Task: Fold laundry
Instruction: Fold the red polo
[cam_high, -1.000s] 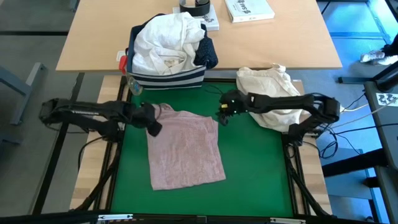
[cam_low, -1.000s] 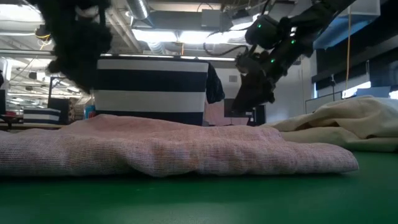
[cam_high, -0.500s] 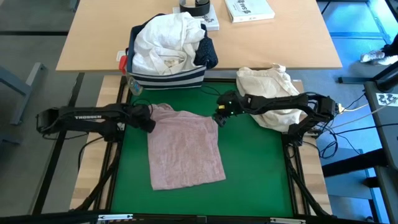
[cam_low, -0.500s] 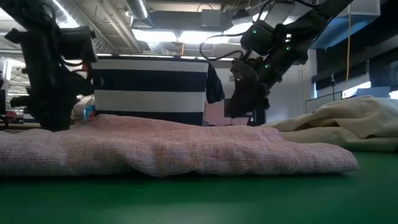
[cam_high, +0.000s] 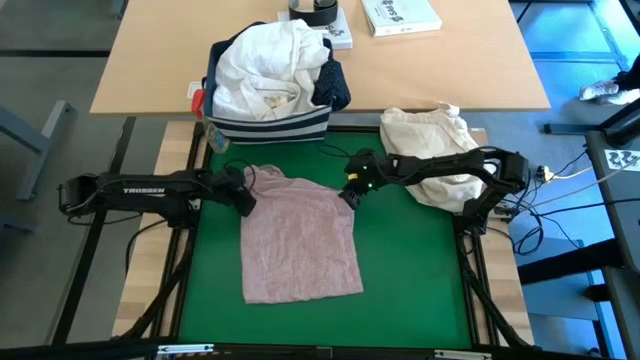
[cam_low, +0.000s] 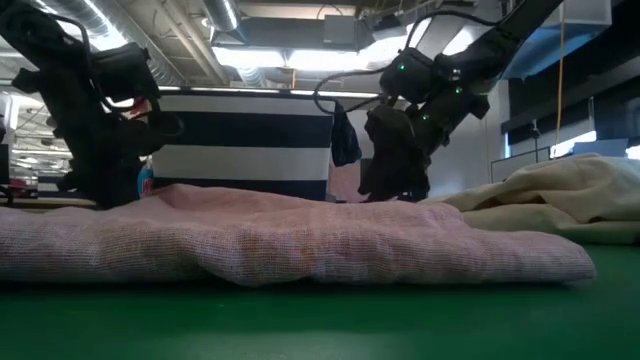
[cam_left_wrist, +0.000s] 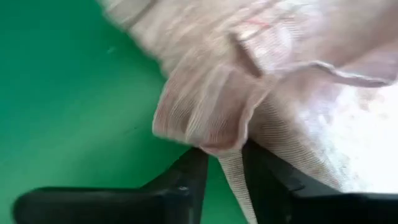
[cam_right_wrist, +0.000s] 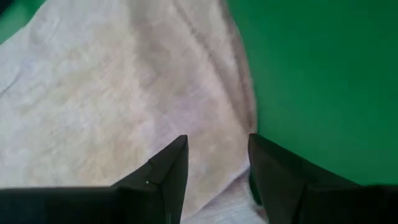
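The pale pink top (cam_high: 300, 240) lies spread flat on the green mat (cam_high: 410, 280). My left gripper (cam_high: 245, 198) is down at the top's far left corner and is shut on a bunched bit of cloth, seen in the left wrist view (cam_left_wrist: 225, 171). My right gripper (cam_high: 348, 192) is open and low over the top's far right corner. Its two fingers stand apart above the cloth just inside the right edge (cam_right_wrist: 217, 162). The other laundry is piled in the striped bin (cam_high: 270, 85). My left gripper pinches a raised fold at the top's far left corner (cam_left_wrist: 214, 140) between its two fingers. It comes slanting down from the table's left side. The rest of the top lies slack on the mat. My right gripper: I cannot tell whether its fingertips (cam_right_wrist: 171, 165) touch the cloth.
A navy bin with white stripes (cam_high: 268, 122), heaped with white garments, stands just beyond the mat's far edge. A cream cloth bundle (cam_high: 435, 140) lies at the mat's far right corner, under my right arm. A book (cam_high: 400, 15) lies on the wooden table behind.
My left gripper has come down from well above the cloth onto the top's far left corner. My right gripper has sunk a little and moved toward the table's left, onto the top's far right corner. The top lies as before.
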